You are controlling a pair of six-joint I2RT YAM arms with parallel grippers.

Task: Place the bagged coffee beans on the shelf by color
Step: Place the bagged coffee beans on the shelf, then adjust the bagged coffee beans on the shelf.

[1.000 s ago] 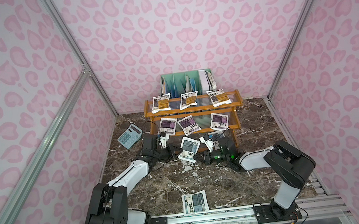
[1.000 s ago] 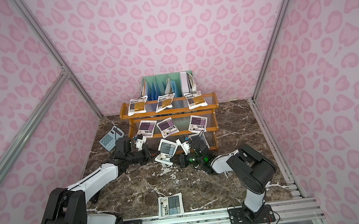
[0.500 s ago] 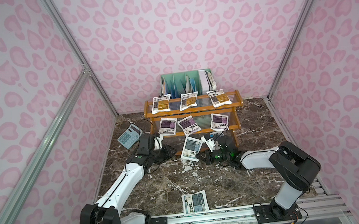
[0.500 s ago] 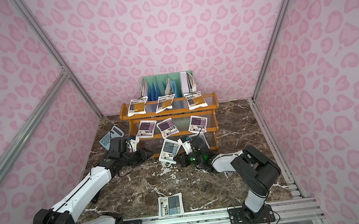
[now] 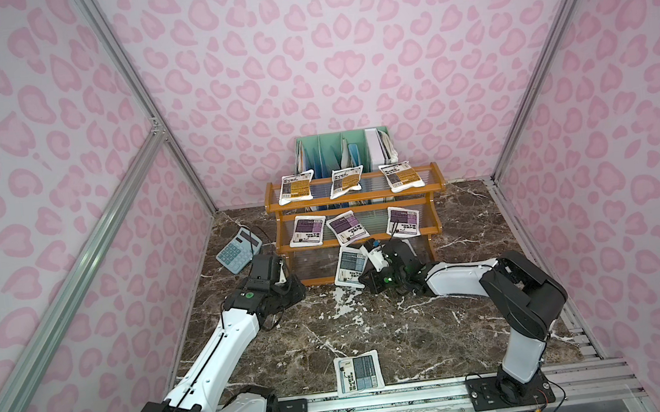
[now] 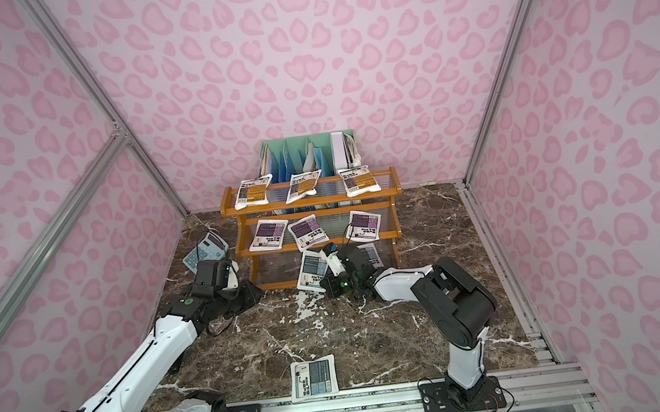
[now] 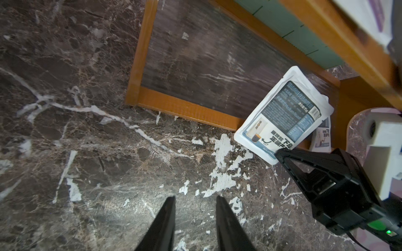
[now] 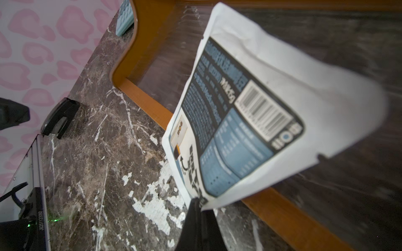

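Sliding pouch (image 8: 239, 121) onto shelf's (image 5: 355, 199) bottom tier: right end effector (image 8: 196, 201) clenched on its corner. Clear front rail (image 8: 152, 108), lay flat, then let go. Left end effector (image 7: 194, 201) released, empty.

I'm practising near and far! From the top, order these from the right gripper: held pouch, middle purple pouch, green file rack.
In a top view, from the right gripper:
1. The grey-blue pouch, pinched in its jaws.
2. The middle purple pouch, mid-tier on the shelf.
3. The green file rack, behind the shelf.
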